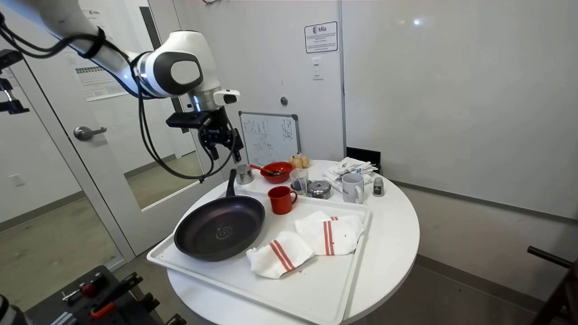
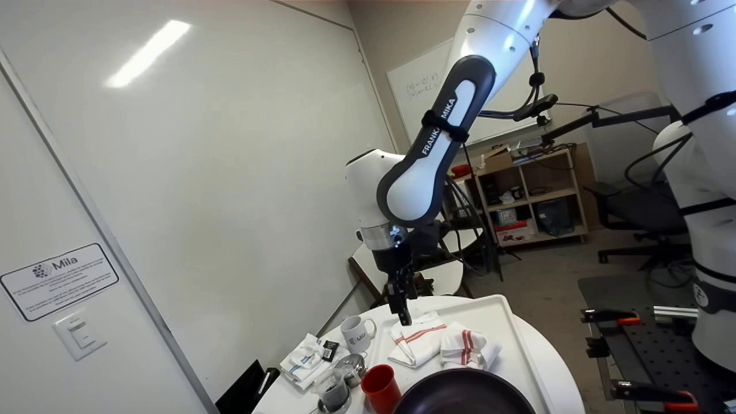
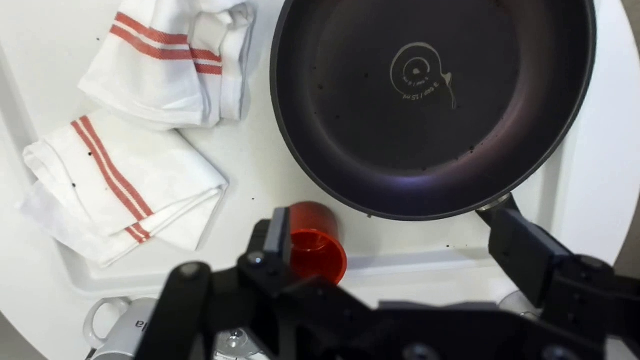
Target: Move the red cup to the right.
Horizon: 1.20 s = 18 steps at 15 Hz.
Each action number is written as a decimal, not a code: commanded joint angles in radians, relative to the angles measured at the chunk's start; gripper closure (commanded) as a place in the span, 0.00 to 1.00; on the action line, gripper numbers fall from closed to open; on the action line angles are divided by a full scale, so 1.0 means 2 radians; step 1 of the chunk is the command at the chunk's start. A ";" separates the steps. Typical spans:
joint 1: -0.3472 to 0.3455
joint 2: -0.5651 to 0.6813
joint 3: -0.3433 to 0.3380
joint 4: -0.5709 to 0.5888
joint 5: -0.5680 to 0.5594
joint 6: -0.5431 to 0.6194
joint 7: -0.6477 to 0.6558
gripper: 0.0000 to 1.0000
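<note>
Near the tray edge (image 3: 395, 262) — red cup (image 3: 317, 242), room toward towel (image 3: 120, 185); gripper (image 3: 392, 235) wide, seemingly above.

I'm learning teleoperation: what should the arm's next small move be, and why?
Probably shift the open tool sideways toward the striped towels before lowering: in the wrist view, one finger partly covers the red cup, which sits at one edge of the gap, not its middle.

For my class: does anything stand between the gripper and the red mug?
Nothing visible does. The gripper hangs open, and in the wrist view it alone covers part of the red mug. The black frying pan lies beside the mug, so a low approach from there might clip the pan.
</note>
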 commanded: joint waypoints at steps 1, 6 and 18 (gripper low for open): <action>-0.003 0.054 -0.007 0.067 -0.001 -0.023 0.018 0.00; -0.002 0.125 -0.013 0.150 0.012 -0.062 0.053 0.00; -0.001 0.209 -0.013 0.249 0.075 -0.090 0.106 0.00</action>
